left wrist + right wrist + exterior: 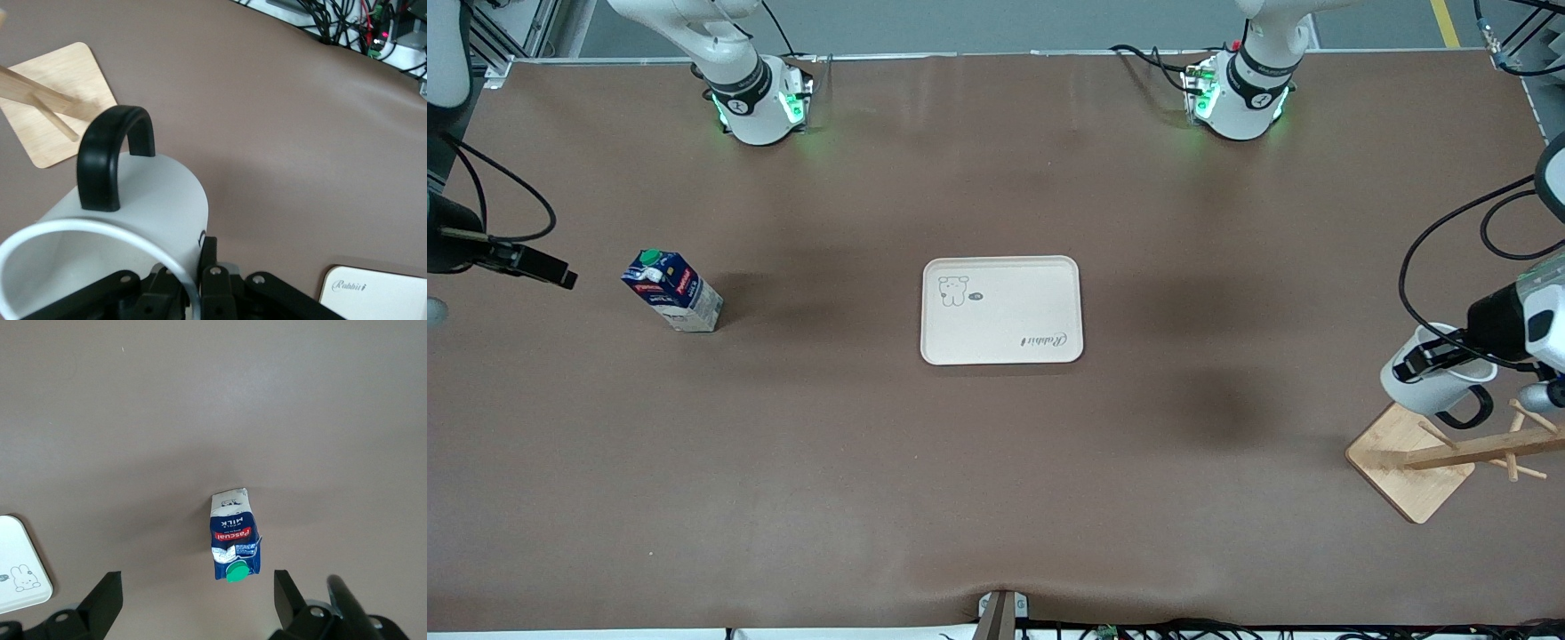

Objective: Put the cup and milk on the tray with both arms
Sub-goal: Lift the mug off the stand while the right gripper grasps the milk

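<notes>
The white cup with its black handle hangs in my left gripper, just above the wooden stand at the left arm's end of the table. The gripper is shut on the cup's rim, one finger inside and one finger outside the wall. The milk stands upright toward the right arm's end, green cap up. My right gripper hovers open beside it. In the right wrist view the milk lies ahead of the spread fingers, untouched. The cream tray lies mid-table with nothing on it.
A wooden mug stand with pegs sits near the table's edge under the held cup, its square base seen in the left wrist view. Cables run along the table's edges. A tray corner shows in each wrist view.
</notes>
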{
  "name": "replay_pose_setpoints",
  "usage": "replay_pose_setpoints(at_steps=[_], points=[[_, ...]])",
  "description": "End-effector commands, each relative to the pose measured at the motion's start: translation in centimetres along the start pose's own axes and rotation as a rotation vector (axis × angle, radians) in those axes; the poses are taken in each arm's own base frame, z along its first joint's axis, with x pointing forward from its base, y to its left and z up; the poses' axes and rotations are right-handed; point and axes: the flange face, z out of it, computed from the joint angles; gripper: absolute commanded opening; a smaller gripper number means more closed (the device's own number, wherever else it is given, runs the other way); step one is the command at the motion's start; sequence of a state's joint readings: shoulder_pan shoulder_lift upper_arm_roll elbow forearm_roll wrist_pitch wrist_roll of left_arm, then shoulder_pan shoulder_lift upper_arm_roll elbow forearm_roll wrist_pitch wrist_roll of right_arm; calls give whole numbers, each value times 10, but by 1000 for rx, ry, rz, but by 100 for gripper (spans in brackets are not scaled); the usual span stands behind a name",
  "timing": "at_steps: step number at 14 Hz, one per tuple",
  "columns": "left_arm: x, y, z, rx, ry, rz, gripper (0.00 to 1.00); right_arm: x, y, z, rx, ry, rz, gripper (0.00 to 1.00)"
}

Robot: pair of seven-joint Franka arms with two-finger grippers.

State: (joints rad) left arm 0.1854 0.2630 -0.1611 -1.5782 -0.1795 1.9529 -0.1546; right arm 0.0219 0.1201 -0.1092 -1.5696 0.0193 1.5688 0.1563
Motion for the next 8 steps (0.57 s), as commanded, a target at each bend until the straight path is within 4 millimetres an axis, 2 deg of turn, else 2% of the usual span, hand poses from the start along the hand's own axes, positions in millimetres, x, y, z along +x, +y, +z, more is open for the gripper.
replay_pose_setpoints(at_steps=[1,3,6,8], points=[[-8,28,2,21,-18,37,0,3,-6,10,-10,-22,-13,100],[-14,49,11,25,-36,70,0,4,0,19,-11,-39,2,100],[-25,84,39,25,-79,125,0,-1,3,49,-17,-83,8,100],[-35,109,58,29,-109,111,0,-2,5,57,-19,-89,10,100]])
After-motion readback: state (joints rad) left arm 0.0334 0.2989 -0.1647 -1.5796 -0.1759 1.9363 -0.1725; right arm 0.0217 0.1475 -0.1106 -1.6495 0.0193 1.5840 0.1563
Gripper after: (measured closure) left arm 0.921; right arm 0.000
